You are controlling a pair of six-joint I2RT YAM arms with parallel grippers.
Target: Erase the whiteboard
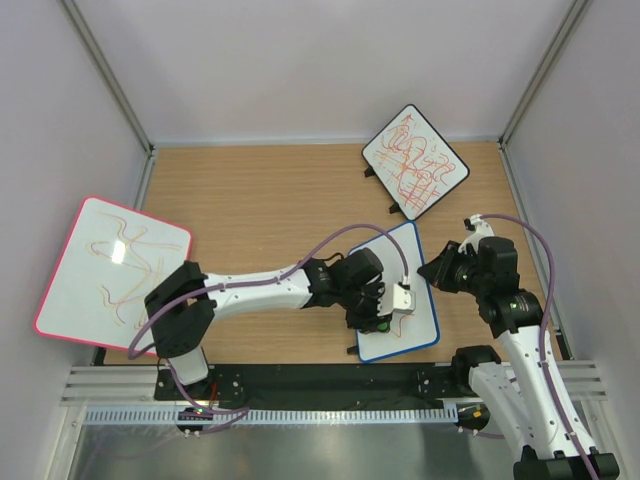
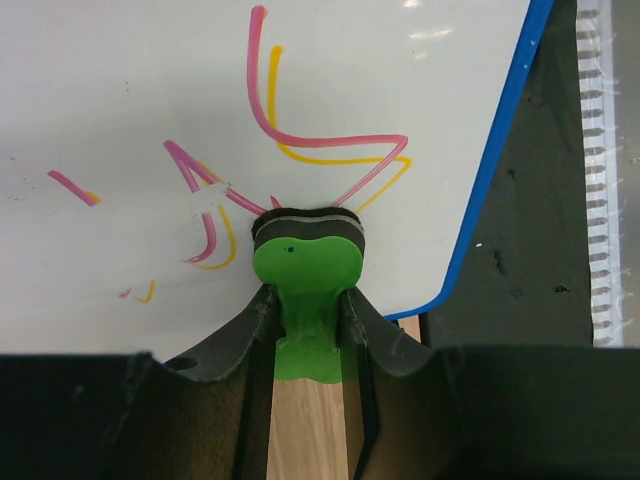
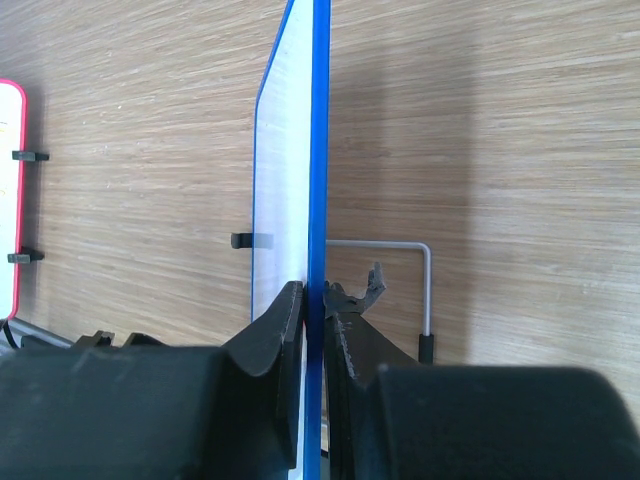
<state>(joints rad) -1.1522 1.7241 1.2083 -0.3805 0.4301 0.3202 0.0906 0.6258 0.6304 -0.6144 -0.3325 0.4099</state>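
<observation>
The light wooden counter (image 1: 270, 200) carries the rectangular blue-framed whiteboard (image 1: 424, 318) on its near right part, between the two arms. The board's white face is mostly clean, with curved pink-red and yellow strokes left near one rounded corner. The right end effector (image 3: 315, 295) is clamped on the board's blue edge. The left end effector (image 2: 305, 300) grips a green eraser with a dark pad (image 2: 305, 262), the pad touching the strokes.

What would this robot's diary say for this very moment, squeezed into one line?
phase: erasing | left claw: grips green eraser, pad on whiteboard | right claw: clamps its edge | red scribbles: present
</observation>
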